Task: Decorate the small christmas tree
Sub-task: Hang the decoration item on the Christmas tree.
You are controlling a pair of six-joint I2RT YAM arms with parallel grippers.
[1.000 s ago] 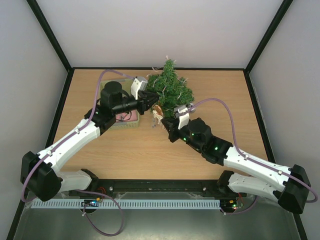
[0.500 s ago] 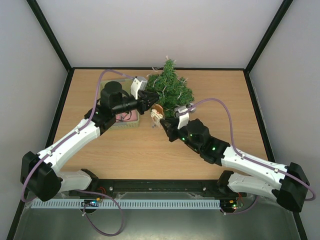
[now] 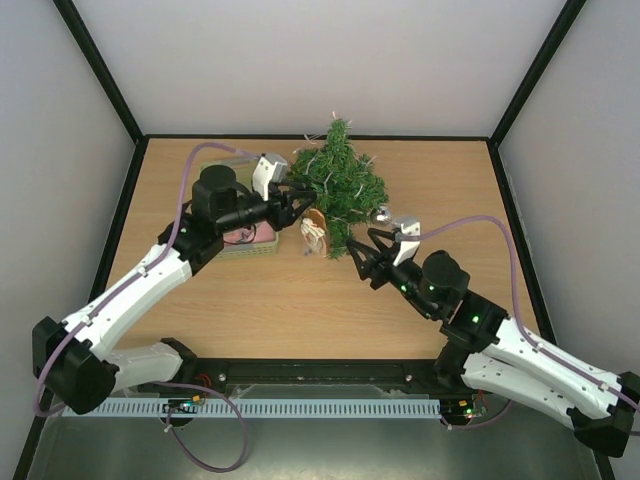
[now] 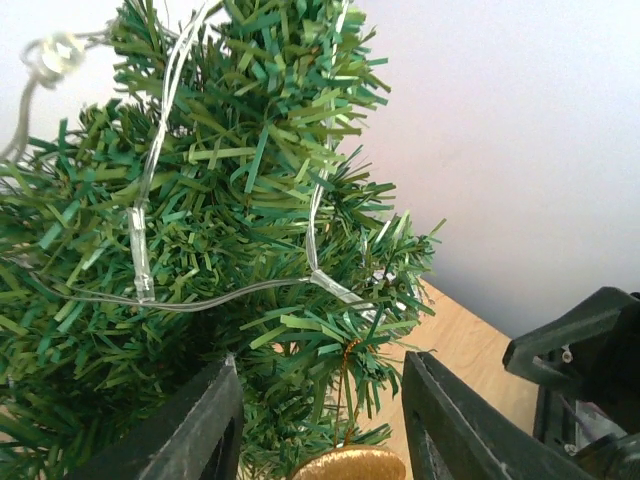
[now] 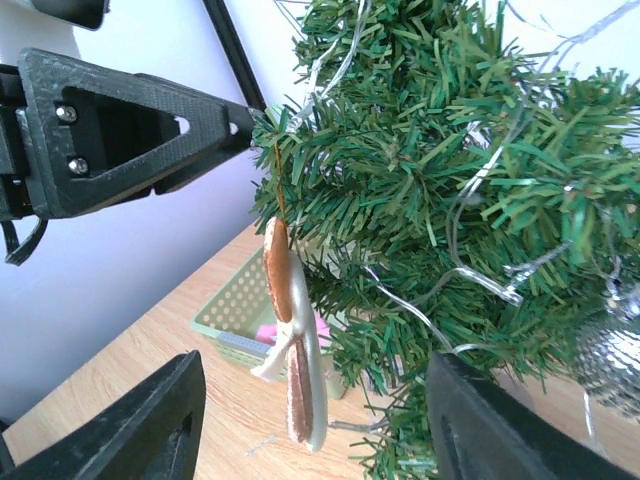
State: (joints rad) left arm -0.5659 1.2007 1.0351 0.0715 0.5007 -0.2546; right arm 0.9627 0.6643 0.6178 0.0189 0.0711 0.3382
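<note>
Right gripper (image 3: 358, 254) withdrawn, spread, empty; ornament (image 5: 292, 350) now hangs ahead on small christmas tree (image 3: 342, 180), so it is placed. Left gripper (image 3: 298, 207) spread too.

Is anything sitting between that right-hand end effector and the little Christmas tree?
Nothing visible blocks it. The right end effector faces the tree directly; only a brown-and-white ornament hangs from its near branch.

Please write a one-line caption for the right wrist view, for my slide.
A brown-and-white ornament hangs on the small christmas tree, framed by the open right gripper.
</note>
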